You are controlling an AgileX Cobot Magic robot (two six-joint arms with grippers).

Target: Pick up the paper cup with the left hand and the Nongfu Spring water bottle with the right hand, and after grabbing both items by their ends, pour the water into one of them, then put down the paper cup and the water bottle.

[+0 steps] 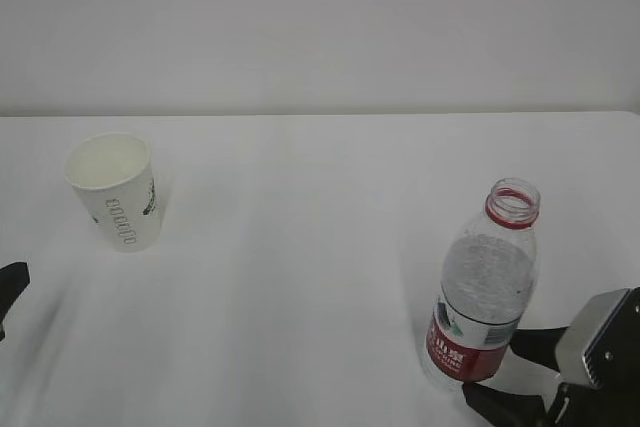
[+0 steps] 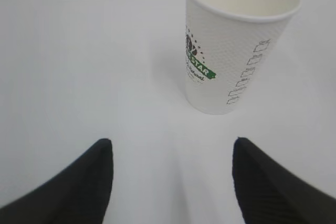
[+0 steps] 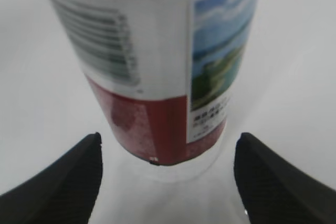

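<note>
Nearest my exterior camera, at the bottom right edge, sits the right hand, its grey plate showing and its black gripper spread to either side of the base of the Nongfu Spring water bottle without pinching it. My right wrist view confirms that: the two dark fingers stand wide apart at the lower corners, and between them, slightly farther off, the bottle's red lower label with a barcode panel and a landscape picture fills the frame, with clear gaps on both sides. I see the bottle standing upright on the white worktop, uncapped, red ring at its neck, right of centre and close to the near edge. Whether there is water in it I cannot judge well from these views. On the far left edge of the exterior view only a small black tip of the left hand shows. From the left wrist camera I see its gripper also spread, fingers well apart at the bottom of the frame, holding nothing. Ahead of it and a little to the right stands the paper cup, upright, mouth open, cream inside, green logo and lettering on its side, clear of both fingers. Cup and bottle stand well apart, cup far left and farther back
</note>
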